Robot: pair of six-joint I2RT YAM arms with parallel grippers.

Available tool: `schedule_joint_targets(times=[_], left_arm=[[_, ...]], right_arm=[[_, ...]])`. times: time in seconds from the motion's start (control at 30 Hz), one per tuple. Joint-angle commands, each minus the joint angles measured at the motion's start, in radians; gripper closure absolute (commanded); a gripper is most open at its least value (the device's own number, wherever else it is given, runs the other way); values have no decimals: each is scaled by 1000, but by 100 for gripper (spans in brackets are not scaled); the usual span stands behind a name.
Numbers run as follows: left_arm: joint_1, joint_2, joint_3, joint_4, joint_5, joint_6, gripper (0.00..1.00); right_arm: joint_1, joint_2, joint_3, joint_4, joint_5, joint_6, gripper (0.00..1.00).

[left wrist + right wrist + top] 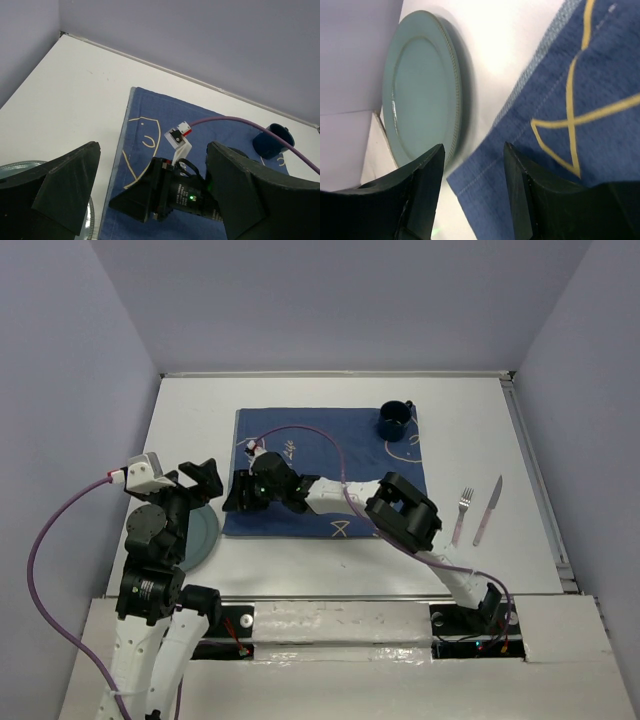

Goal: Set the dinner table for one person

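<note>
The right fingers [425, 185] hover at the blue cloth [330, 455] near-left corner.
They and the left fingers [70, 185] are released, empty; teal plate [420, 90] just left on the tabletop [200, 410].

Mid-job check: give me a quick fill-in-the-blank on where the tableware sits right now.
The dark blue ceramic mug stands on the far ____ corner of the dark blue rectangular cloth. The silver metal fork lies on the ____ side of the silver knife. The round teal plate sits on the white tabletop, ____ of the cloth.
Missing: right; left; left.
</note>
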Motion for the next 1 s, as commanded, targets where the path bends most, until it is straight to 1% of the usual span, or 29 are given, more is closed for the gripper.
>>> schedule_joint_targets(times=[0.0, 0.03, 0.17, 0.3, 0.43, 0.6, 0.7, 0.77, 0.8, 0.97], left_arm=[[7, 9, 21, 62, 27, -2, 1], [7, 8, 19, 64, 30, -2, 1], [7, 6, 18, 68, 39, -4, 1], [7, -2, 15, 70, 50, -7, 1], [5, -8, 13, 71, 57, -8, 1], [1, -17, 10, 74, 60, -8, 1], [1, -20, 8, 76, 66, -10, 1], [-1, -20, 8, 76, 68, -10, 1], [-2, -22, 7, 76, 68, -8, 1], [-5, -29, 5, 76, 73, -10, 1]], right_arm=[[8, 81, 128, 56, -85, 50, 45], [8, 121, 181, 43, -89, 51, 45], [17, 204, 281, 17, -117, 70, 48], [35, 259, 337, 11, -140, 96, 55], [35, 298, 363, 14, -163, 123, 55], [35, 321, 352, 39, -191, 162, 58], [35, 316, 334, 48, -184, 171, 66], [35, 316, 332, 51, -184, 177, 69], [35, 315, 331, 58, -181, 191, 75], [35, 279, 291, 98, -129, 225, 88]])
